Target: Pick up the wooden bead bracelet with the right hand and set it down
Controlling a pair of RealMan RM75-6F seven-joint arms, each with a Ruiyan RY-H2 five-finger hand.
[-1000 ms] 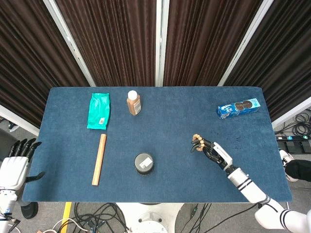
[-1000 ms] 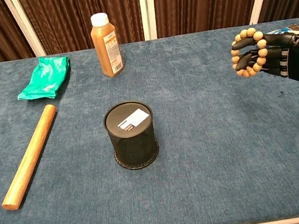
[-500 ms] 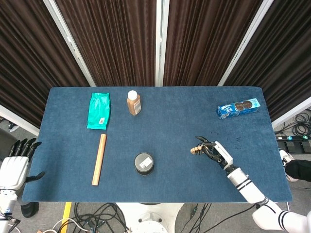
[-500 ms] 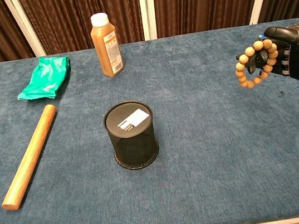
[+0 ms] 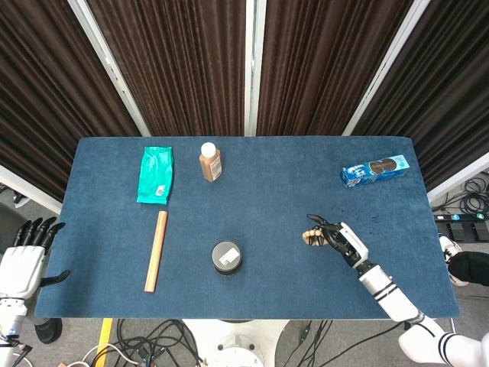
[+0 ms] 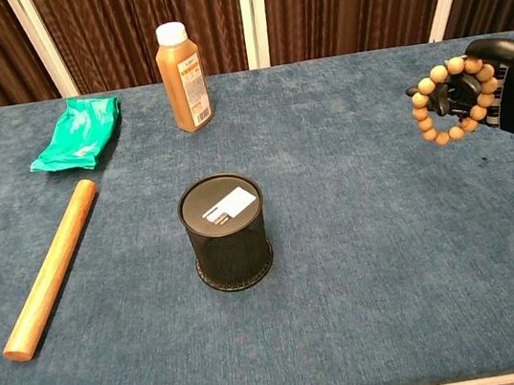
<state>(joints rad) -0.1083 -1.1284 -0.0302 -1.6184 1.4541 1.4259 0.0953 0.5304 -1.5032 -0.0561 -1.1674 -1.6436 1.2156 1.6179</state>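
Dark pleated curtains with pale vertical posts back a blue cloth-covered worktop. Cables lie on the floor along its near edge.

At the right side of the worktop, the right robot hand holds the bracelet of wooden beads. The loop hangs looped over its dark fingers and stands roughly upright, clear above the cloth in the chest view. From the head view the same hand reaches in from the near right corner, with the bracelet at its tip, about midway between the cup and the right edge.

The left robot hand sits off the worktop beyond the near left corner, holding nothing, its fingers straight and apart.

A black mesh cup stands upside down near the middle of the worktop, toward the near edge, with a white label on its dark top. To its left a wooden rod lies flat, running from near to far. Beyond the rod a green packet lies flat. Just right of the packet, toward the far edge, a brown bottle with a white cap stands upright. A blue biscuit pack lies near the far right corner, well apart from everything else.
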